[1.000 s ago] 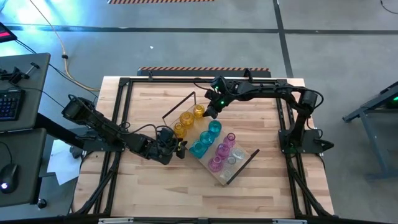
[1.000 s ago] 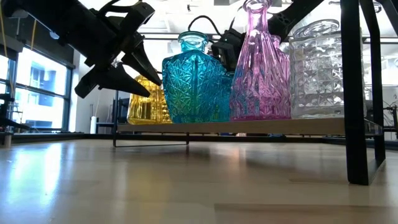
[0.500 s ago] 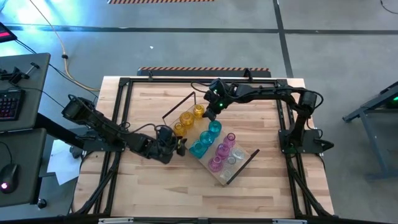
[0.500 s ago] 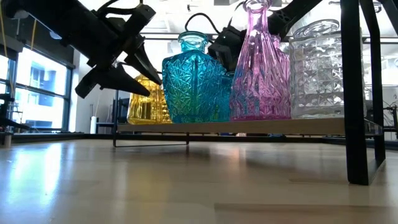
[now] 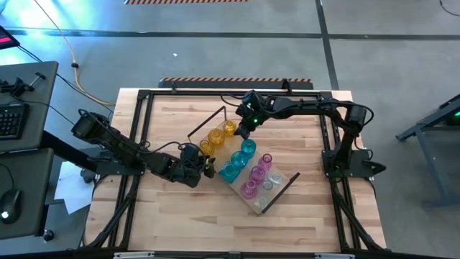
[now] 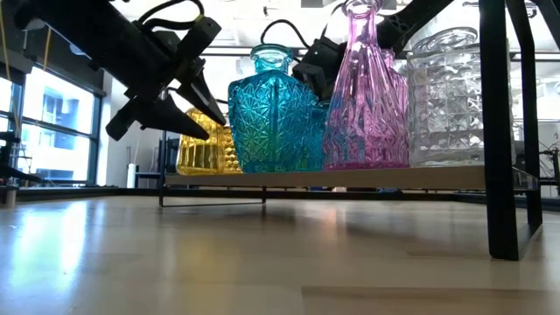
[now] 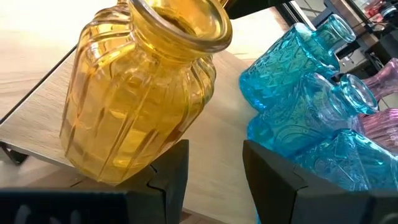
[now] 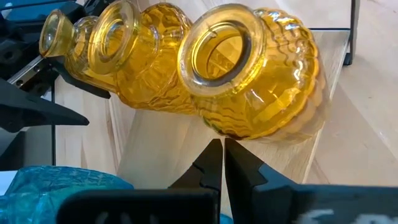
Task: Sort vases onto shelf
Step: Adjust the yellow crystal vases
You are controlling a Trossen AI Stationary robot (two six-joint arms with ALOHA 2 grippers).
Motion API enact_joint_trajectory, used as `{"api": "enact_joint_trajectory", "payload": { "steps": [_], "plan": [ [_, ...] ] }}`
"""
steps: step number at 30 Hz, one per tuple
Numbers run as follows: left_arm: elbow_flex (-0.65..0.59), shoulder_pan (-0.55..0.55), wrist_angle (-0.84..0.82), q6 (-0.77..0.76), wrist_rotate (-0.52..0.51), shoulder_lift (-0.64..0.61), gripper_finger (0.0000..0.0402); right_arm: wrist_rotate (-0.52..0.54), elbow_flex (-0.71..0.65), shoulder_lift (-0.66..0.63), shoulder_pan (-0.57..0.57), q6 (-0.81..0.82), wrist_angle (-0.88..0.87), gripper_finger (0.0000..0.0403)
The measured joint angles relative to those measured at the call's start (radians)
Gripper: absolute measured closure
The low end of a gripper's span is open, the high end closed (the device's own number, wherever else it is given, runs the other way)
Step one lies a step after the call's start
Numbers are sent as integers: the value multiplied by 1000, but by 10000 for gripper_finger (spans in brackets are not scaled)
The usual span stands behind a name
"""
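The shelf [image 5: 286,177] lies slantwise on the tabletop, a black frame loop [image 5: 208,121] at its far-left end. On it stand three yellow vases [image 5: 215,137], three teal vases [image 5: 238,160], pink vases [image 5: 256,173] and clear vases [image 5: 271,185], each resting on its base. My left gripper [image 5: 210,167] is open at the shelf's near-left side, next to the nearest yellow vase [image 7: 140,87], with only the board showing between its fingers. My right gripper [image 5: 242,132] is shut at the far yellow vase [image 8: 255,81]. My left gripper has one fingertip [image 7: 171,155] close against the base of the nearest yellow vase; I cannot tell whether it touches. My right gripper's shut fingertips [image 8: 214,149] slant down from the far right at the lower side of the far yellow vase [image 8: 249,127]; I cannot tell whether they touch.
A black metal frame [image 5: 144,129] runs along the table's edges. Bare wooden tabletop [image 5: 215,223] lies near the front edge. In the low view the shelf's near black loop [image 6: 499,131] stands at the right. A desk with a keyboard [image 5: 11,119] stands beyond the left edge.
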Motion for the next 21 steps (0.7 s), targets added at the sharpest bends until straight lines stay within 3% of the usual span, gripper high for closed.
{"api": "enact_joint_trajectory", "payload": {
  "steps": [21],
  "plan": [
    [0,-15,43,37,17,0,259,0,0,-15,-23,1,-23,403]
  ]
}}
